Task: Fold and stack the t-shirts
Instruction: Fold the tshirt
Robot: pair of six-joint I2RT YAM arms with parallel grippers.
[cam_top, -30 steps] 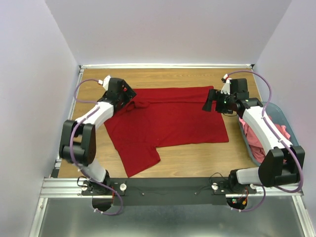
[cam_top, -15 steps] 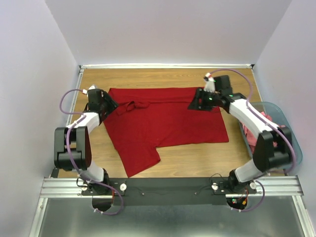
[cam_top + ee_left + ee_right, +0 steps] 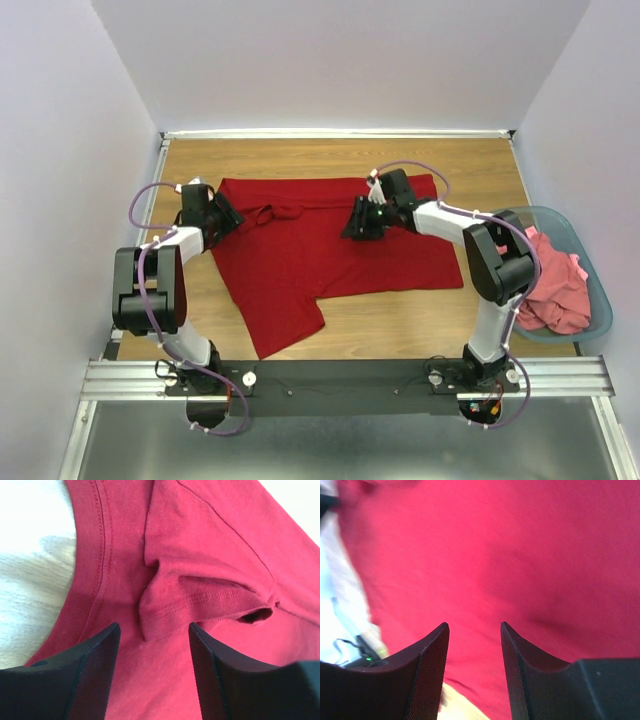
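Folding has barely begun: the dark red t-shirt (image 3: 340, 250) lies spread and unfolded on the tabletop (image 3: 400, 330). The left tool (image 3: 222, 212) hovers partly open over the bunched sleeve (image 3: 200, 600) near its left edge. The right tool (image 3: 360, 222), also parted and empty, hangs above its upper middle. The salmon-pink t-shirts (image 3: 555, 285) sit heaped in the basket (image 3: 592, 262) to its right, so every fold and the stack remain.

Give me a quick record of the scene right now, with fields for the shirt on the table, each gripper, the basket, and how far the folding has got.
Shirt on table: dark red t-shirt, spread mostly flat on the wooden table, with one sleeve bunched up
Left gripper: left gripper open, just over the bunched sleeve, gripping nothing
Right gripper: right gripper open, low over the far middle of the shirt, gripping nothing
Basket: grey-blue basket at the table's right side, holding crumpled salmon-pink t-shirts
Folding: not yet done, no stack visible
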